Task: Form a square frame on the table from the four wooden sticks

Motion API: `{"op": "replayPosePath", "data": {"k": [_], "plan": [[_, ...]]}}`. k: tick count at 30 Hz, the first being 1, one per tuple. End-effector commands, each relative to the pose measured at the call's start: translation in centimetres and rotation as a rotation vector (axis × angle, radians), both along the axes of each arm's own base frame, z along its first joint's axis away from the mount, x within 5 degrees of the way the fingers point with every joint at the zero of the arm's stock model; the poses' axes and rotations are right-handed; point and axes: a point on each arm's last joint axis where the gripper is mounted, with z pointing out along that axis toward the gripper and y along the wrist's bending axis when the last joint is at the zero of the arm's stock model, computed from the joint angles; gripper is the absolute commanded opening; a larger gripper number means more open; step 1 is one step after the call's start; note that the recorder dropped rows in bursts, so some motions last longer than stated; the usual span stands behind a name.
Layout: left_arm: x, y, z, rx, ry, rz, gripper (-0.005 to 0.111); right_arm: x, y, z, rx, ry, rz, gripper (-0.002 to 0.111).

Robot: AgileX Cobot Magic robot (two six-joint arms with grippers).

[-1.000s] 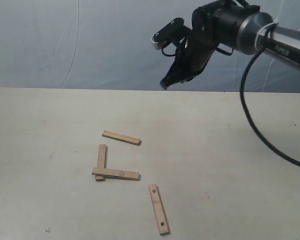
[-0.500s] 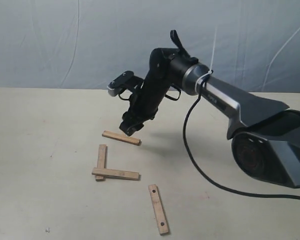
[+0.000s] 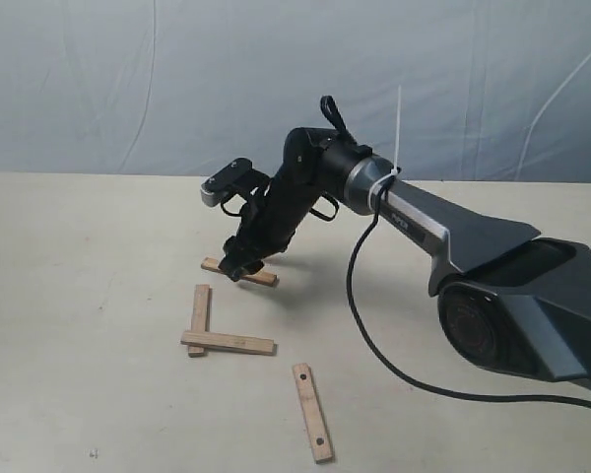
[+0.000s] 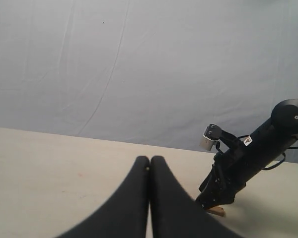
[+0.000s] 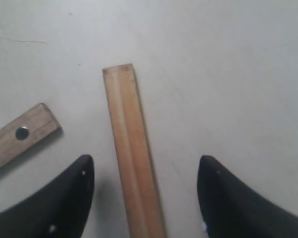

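1. Right hand (image 5: 145, 163) is hanging partly open and gripping nothing. Its fingers (image 5: 64, 198) are straddling the target stick (image 5: 131, 148).
2. Target stick is lying flat on the surface (image 5: 238, 74), directly below the hand, in the gap between the fingers.
3. Key relation: the stick's long axis is running straight out of the gap, square to the closing line. Closing would be pinching it across its long edges.
4. The stick is sitting slightly nearer the finger on the holed stick's side. My read: a small re-centre may be helping before the close.
5. Holed stick (image 5: 20, 136) is lying just outside that same finger, apart from the target, with one dark hole showing near its end.
6. Left hand (image 4: 149, 159) is pressed closed and empty, well apart from all the sticks. Right hand is sitting far nearer, so I'm calling this pick its job.
7. Crossed pair (image 3: 229, 343) is lying near the right hand, making one corner with one stick overlapping the other. Lone stick (image 3: 312, 412) is lying farther off. Frame is looking about half built.
8. Hard to make out:
   - In the exterior view the hand is covering the target's middle; only its two ends are showing.
   - The right wrist view is cutting off the target's inner end.
   - I can't tell whether the fingertips are touching the surface.
   - The holed stick is probably one of the crossed pair, but I'm not certain.
   - The left hand isn't showing in the exterior view.
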Motion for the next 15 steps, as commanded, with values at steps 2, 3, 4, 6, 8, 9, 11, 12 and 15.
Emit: {"op": "replayPosePath", "data": {"k": [2,3,4,6,8,9,11,12,15], "plan": [[0.0,0.0,0.0,0.007,-0.009,-0.001,0.0,0.0,0.1,-0.6,0.003,0.01,0.009,0.058],[0.0,0.0,0.0,0.007,-0.009,-0.001,0.0,0.0,0.0,-0.8,-0.002,0.014,0.015,0.056],[0.0,0.0,0.0,0.007,-0.009,-0.001,0.0,-0.1,0.0,-1.0,-0.009,0.021,0.023,0.051],[0.0,0.0,0.0,0.007,-0.009,-0.001,0.0,-0.2,-0.1,-1.3,-0.026,0.028,0.03,0.038],[0.0,0.0,0.0,0.007,-0.009,-0.001,0.0,-0.1,-0.3,-1.5,-0.05,0.025,0.035,0.022],[0.0,0.0,0.0,0.009,-0.009,-0.001,0.0,-0.1,-0.4,-1.6,-0.063,0.022,0.037,0.009],[0.0,0.0,0.0,0.012,-0.01,-0.001,0.0,0.0,-0.6,-1.2,-0.087,-0.001,0.041,0.0],[0.0,0.0,0.0,0.015,-0.011,-0.001,0.0,0.1,-0.6,-0.8,-0.09,-0.011,0.043,0.0],[0.0,0.0,0.0,0.022,-0.012,-0.001,0.0,0.1,-0.9,1.4,-0.07,-0.037,0.079,0.0]]}}
